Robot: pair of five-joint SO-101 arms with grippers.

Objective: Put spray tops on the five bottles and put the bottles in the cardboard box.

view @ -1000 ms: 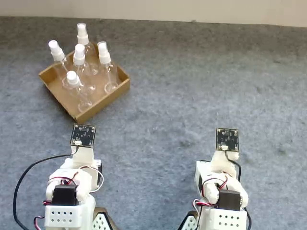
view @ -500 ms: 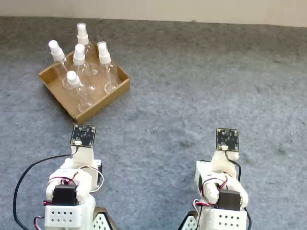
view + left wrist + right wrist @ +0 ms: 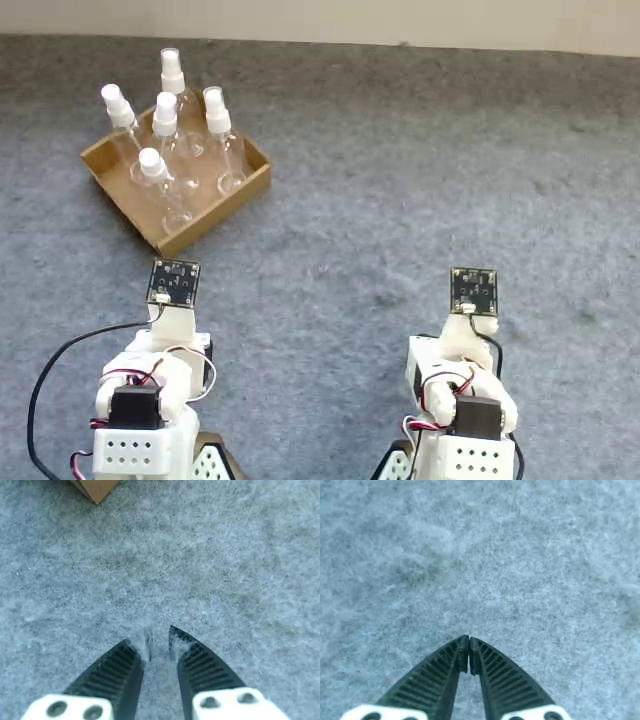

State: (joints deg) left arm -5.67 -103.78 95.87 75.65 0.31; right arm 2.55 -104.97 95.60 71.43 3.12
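Observation:
The cardboard box (image 3: pixel 215 222) lies at the far left of the grey carpet, and several clear bottles (image 3: pixel 170 140) stand upright in it, each with a white spray top (image 3: pixel 165 106) on. A corner of the box (image 3: pixel 95 487) shows in the left wrist view. My left gripper (image 3: pixel 159 630) hovers low over bare carpet, short of the box, slightly open with a narrow gap and nothing between its fingers. Over bare carpet on the right side, my right gripper (image 3: pixel 469 641) is shut and empty, its tips touching.
Both arms are folded back at the near edge, the left arm (image 3: pixel 160 370) below the box and the right arm (image 3: pixel 465 385) beside it. Grey carpet (image 3: pixel 420 180) covers the table around them.

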